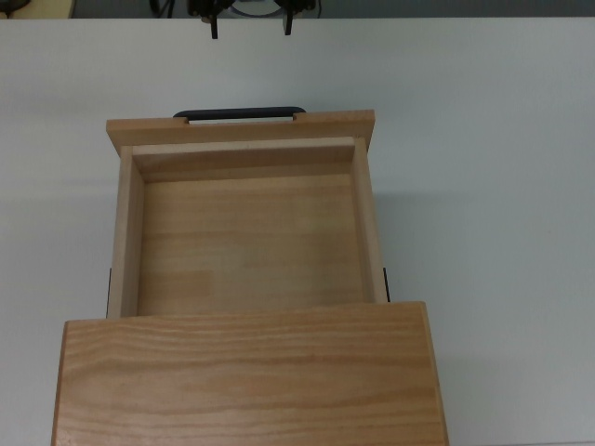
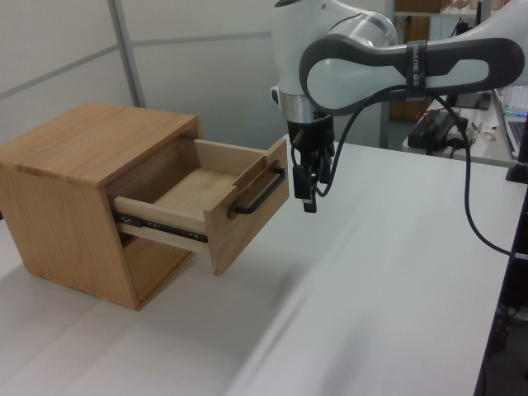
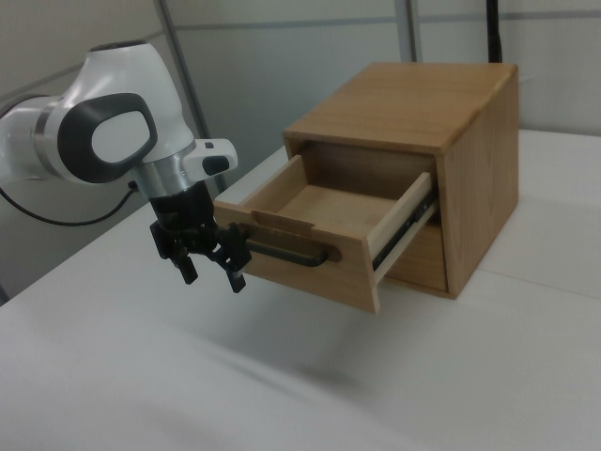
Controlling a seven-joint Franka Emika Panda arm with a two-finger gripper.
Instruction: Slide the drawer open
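The drawer (image 1: 246, 242) is a light wooden tray pulled well out of its cabinet (image 1: 251, 372), and it holds nothing. Its black bar handle (image 1: 239, 113) runs along the front panel. My gripper (image 1: 251, 28) hangs open at the top view's upper edge, clear of the handle, with only its two fingertips (image 1: 214, 28) showing. In the right view the gripper (image 3: 214, 277) sits to the left of the handle (image 3: 286, 252), a short gap away, with nothing between its fingers. In the left view the gripper (image 2: 308, 198) points down just right of the drawer front (image 2: 247, 210).
The cabinet (image 2: 74, 165) stands on a white table (image 2: 371, 289). A black cable (image 2: 478, 206) trails from the arm at the left view's right. Desks with equipment (image 2: 445, 124) stand behind the table.
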